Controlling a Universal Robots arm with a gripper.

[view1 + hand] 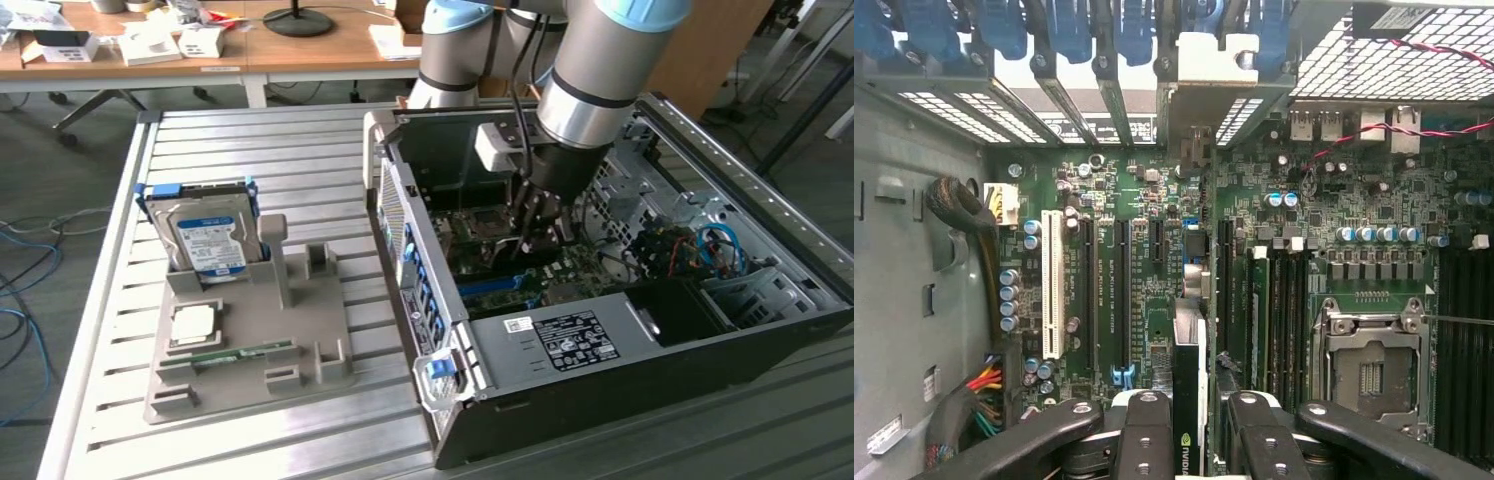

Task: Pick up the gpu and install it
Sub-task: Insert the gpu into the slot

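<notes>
The arm reaches down into the open case [641,350], which lies on its side on the slatted table [267,140]. The gripper [541,235] hangs just over the motherboard [1144,200]. In the wrist view the gripper [1194,425] is clamped on the gpu [1189,350], one black finger [1144,430] on each side of the card. The gpu is seen edge-on, upright above the black slots, between the white slot [1053,285] and the CPU socket [1369,365]. Its far end points toward the case's rear wall, where a silvery bracket [1204,70] sits among the blue latches. Whether the card's edge is already in a slot I cannot tell. At the exterior view's left, a grey fixture [254,340] holds the hard drive [207,240] upright and the memory stick [227,353] standing on its long edge
</notes>
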